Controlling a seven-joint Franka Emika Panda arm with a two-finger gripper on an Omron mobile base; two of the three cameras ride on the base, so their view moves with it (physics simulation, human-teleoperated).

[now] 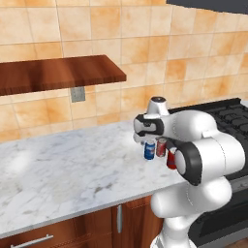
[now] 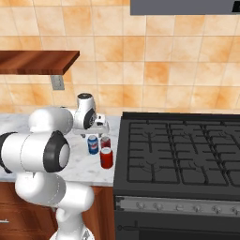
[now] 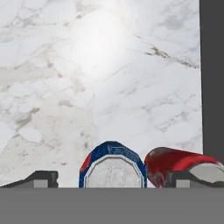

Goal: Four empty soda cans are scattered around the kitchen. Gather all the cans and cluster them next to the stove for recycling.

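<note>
In the hand view, a blue soda can (image 3: 113, 165) stands upright at the bottom centre of the frame, between the two dark fingertips (image 3: 41, 178), which are spread wide on either side and not touching it. A red soda can (image 3: 175, 164) sits just to its right, close beside it, partly behind the right-hand fingertip.

In the left base view, the blue can (image 1: 149, 149) and the red can (image 1: 161, 147) stand together on the marble counter (image 1: 63, 169) right of the frame's centre, directly under the gripper (image 1: 145, 140). A second red soda can (image 1: 171, 158) stands just beside them, lower and to the right, partly hidden by the arm. In the right base view, the three cans cluster left of centre, close to the left edge of the black stove (image 2: 180, 154).

Tan tiled wall (image 1: 145, 48) fills the upper part of the frame, with a reddish-brown wooden shelf (image 1: 58, 73) at the upper left and wood cabinets (image 1: 92, 227) below the counter.

The white arm (image 1: 203, 164) rises from the lower right of the left base view, bends leftward, and its hand points down over the cans.
</note>
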